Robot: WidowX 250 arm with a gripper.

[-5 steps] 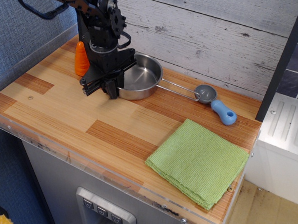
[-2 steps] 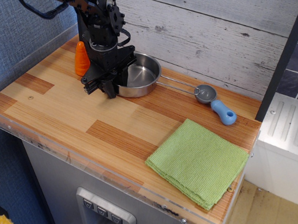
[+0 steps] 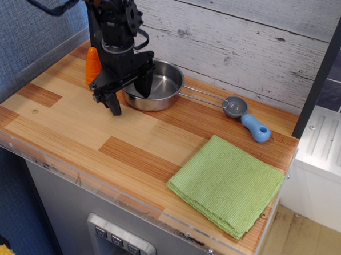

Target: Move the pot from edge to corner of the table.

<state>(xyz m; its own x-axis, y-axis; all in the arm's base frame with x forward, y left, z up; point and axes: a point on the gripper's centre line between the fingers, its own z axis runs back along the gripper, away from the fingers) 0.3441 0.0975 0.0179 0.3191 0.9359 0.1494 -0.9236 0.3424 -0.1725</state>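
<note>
Table (image 3: 73, 128): wood-plank top in light and reddish-brown strips, clear rim along the front edge, grey cabinet below.

Pot (image 3: 158, 87): 1 shallow round steel pan, upright, standing on the table near the back wall, toward the back-left corner. Its thin 2-wire handle runs right along the wall side and ends at the scoop.

Gripper (image 3: 129, 94): black, pointing down over the pot's left rim. Fingers spread apart: 1 finger (image 3: 113, 101) stands outside the pot near the tabletop, the other (image 3: 145, 83) hangs inside the bowl. The rim lies between them; no finger visibly presses on it.

Scoop (image 3: 242, 114): 1 small grey bowl with a blue handle, lying to the right of the pot, its bowl at the tip of the pot's handle; whether they touch cannot be told.

Cloth (image 3: 227, 185): 1 green folded square, flat at the front-right part of the table, well apart from the pot.

Orange object (image 3: 93, 66): 1 upright piece, partly hidden behind the arm, just left of the pot.
</note>
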